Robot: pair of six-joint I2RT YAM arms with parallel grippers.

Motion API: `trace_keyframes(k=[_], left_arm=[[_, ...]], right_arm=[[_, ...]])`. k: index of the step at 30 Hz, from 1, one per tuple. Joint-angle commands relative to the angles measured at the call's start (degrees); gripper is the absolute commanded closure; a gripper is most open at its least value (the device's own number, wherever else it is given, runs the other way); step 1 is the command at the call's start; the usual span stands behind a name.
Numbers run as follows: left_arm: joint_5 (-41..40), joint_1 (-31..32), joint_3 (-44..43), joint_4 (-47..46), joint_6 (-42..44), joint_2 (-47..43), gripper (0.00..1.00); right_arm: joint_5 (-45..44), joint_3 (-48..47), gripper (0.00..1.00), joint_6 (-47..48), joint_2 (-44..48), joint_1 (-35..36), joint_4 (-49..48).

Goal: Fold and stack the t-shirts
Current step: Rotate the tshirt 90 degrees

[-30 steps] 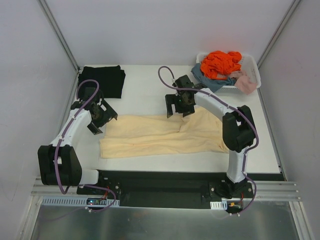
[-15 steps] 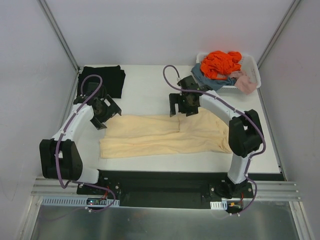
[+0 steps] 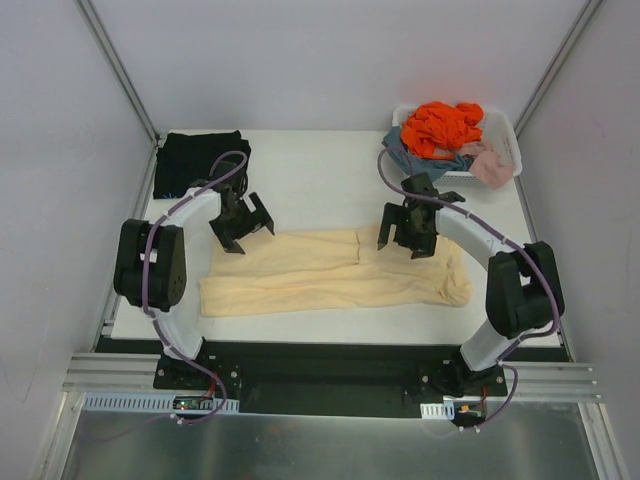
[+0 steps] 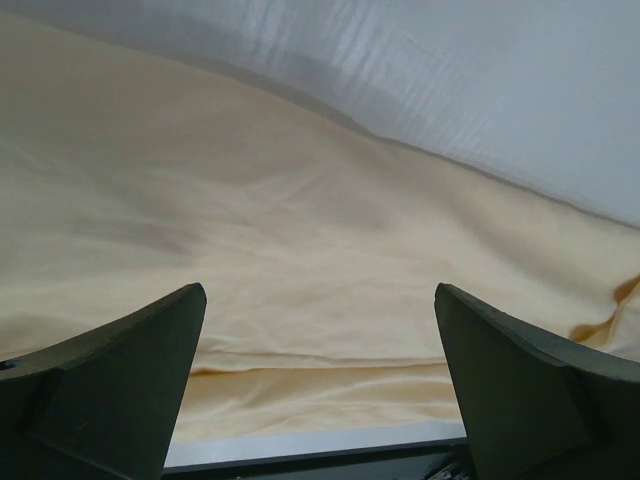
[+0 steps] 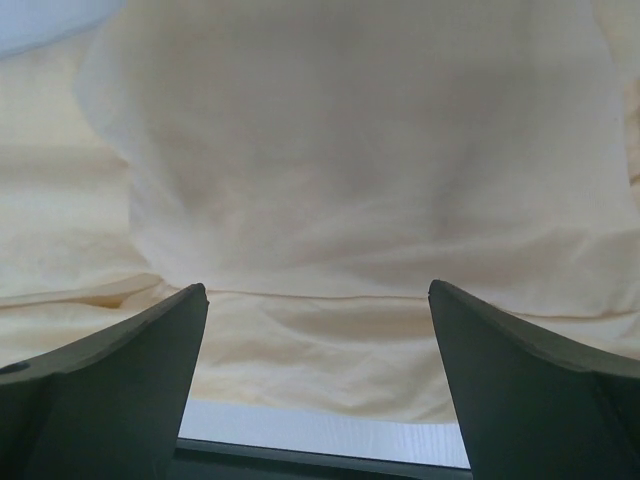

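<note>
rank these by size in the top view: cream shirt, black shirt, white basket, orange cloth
1. cream shirt
2. white basket
3. black shirt, looks only slightly smaller than the basket
4. orange cloth

White basket (image 3: 510,135) of jumbled clothes (image 3: 440,125)

No text, label, brand, number or sign is legible to me in any of the three views. The small circuit board (image 3: 185,403) at the near edge of the overhead view is too small for me to read anything on it.
</note>
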State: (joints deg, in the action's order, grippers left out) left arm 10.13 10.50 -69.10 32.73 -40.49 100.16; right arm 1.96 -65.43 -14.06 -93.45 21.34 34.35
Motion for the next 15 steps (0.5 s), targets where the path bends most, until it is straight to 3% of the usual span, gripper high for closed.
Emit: trace_keyframes(k=[1,10,15], left_arm=[[0.51,-0.04,-0.95,-0.74,1.03,2.93,0.01],[-2.57,-4.26,10.91,-1.18,0.06,-0.92,0.01],[-0.39,-4.70,20.12,-1.18,-2.57,-7.95,0.01]], right_arm=[[-0.82,-3.82,0.03,-5.44,-4.89,-2.62,-0.07],[9.01,-22.17,0.03,-3.52,-23.95,-1.22,2.03],[11.66,-44.67,0.03,0.44,-38.10,3.18,7.48]])
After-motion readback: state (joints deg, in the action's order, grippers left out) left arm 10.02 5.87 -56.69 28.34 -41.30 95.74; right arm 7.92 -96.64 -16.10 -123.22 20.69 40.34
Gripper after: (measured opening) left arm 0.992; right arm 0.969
